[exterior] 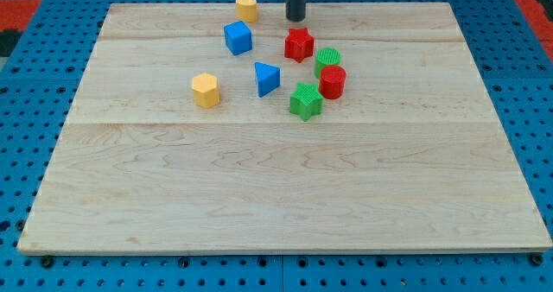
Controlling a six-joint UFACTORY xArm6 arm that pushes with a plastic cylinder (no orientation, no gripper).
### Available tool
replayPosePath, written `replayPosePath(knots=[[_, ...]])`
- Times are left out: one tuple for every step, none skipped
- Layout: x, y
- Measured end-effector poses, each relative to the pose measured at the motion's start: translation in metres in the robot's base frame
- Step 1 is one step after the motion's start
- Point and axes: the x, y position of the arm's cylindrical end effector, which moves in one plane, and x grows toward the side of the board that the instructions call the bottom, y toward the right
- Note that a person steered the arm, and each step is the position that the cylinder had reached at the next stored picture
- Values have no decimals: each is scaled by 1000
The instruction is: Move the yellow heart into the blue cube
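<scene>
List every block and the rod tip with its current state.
Yellow heart block: top edge, apart from cube.
Blue cube: free.
Yellow hexagonal block: alone.
Blue triangular block: free.
Red star block: free.
Green cylinder, red cylinder: touching.
Green star block: free.
My tip: right of heart.

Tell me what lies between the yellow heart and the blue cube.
Nothing: in the camera view only bare wood separates the yellow heart from the blue cube just below it. My tip stands to the heart's right.
</scene>
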Motion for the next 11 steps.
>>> replayPosePath(knots=[[-4,-51],[48,-133],[117,-185],[116,-252],[92,-286],[91,-286],[88,-315],[25,-327],[16,-285],[-6,-201],[0,-161]])
